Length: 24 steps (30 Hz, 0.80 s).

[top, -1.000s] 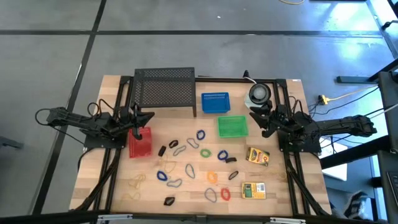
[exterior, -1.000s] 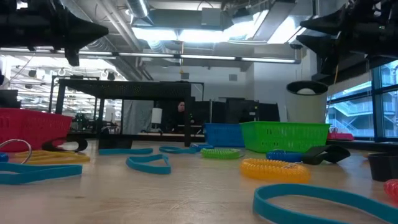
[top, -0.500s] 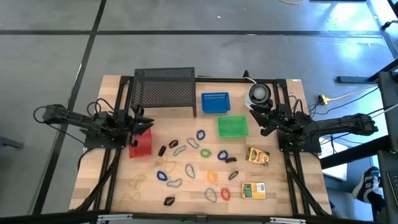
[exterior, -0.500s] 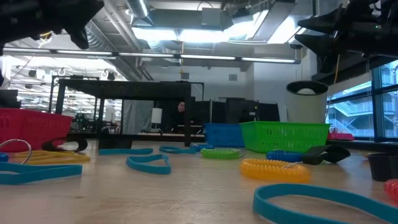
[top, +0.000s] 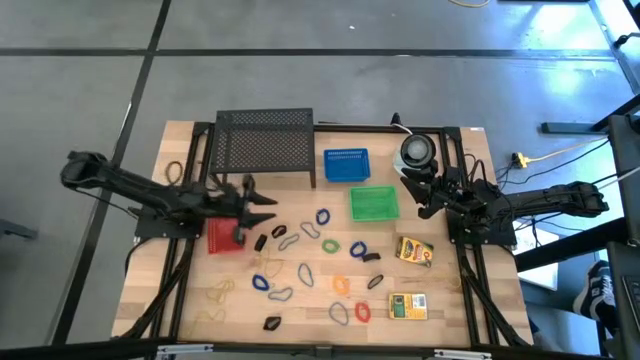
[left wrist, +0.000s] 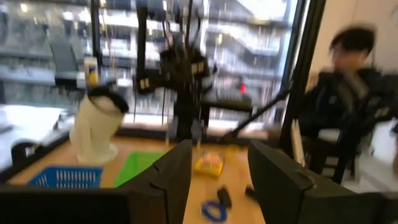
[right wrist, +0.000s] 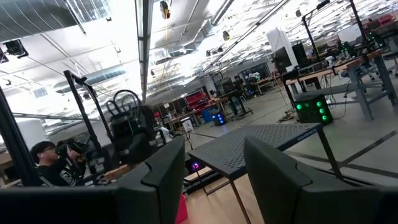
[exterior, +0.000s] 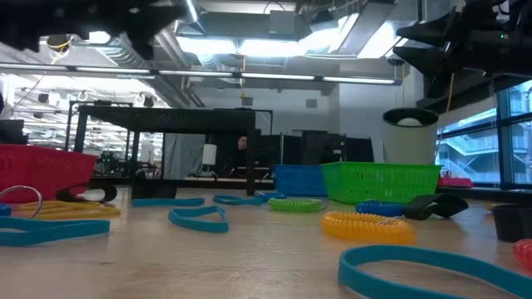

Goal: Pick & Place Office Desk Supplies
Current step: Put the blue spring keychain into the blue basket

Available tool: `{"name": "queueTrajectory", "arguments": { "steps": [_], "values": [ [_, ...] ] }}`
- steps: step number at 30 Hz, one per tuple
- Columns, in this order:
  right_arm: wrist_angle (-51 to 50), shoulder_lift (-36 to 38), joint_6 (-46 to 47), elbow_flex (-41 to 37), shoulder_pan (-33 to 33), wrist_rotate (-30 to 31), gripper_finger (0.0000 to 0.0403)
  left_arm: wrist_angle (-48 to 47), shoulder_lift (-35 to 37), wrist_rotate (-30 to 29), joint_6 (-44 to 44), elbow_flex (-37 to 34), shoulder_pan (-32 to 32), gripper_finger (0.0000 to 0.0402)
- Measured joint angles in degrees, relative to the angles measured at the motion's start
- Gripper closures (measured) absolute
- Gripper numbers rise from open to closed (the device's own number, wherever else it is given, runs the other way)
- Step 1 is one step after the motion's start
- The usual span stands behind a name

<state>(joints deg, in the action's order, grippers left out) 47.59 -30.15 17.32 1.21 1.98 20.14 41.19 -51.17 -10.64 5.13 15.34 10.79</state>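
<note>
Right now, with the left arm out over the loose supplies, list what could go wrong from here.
1. The left gripper hangs open beside the red basket; a low sweep could knock it.
2. The black clip and grey loop lie close together, so a grab may catch both.
3. The right gripper waits beside the green basket and could nudge it.

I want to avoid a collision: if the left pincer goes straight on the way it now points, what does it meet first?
The left pincer, open and raised, points toward the right arm. At that height the way looks free until the right pincer; depth is uncertain.
</note>
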Motion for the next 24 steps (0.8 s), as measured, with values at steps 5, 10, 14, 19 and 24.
{"name": "queueTrajectory", "arguments": {
  "steps": [5,10,14,19,24],
  "values": [
    [0.0,0.0,0.0,0.0,0.0,0.0,0.0237,-2.6,-11.7,-0.2,-2.0,5.6,0.0,0.0249],
    [0.0,0.0,0.0,0.0,0.0,0.0,0.0237,-3.7,-23.8,-0.9,-5.9,12.5,0.0,0.0249],
    [0.0,0.0,0.1,0.0,0.0,0.0,0.0237,-6.3,-32.9,-4.5,-8.5,17.9,-0.9,0.0249],
    [0.0,0.0,0.1,0.0,0.0,0.0,0.0237,-13.8,-42.4,-4.8,-8.9,24.7,-2.9,0.0249],
    [0.0,0.0,0.2,0.0,0.0,0.0,0.0236,-20.5,-49.8,-4.8,-8.9,30.7,-4.8,0.0249]
  ]
}}
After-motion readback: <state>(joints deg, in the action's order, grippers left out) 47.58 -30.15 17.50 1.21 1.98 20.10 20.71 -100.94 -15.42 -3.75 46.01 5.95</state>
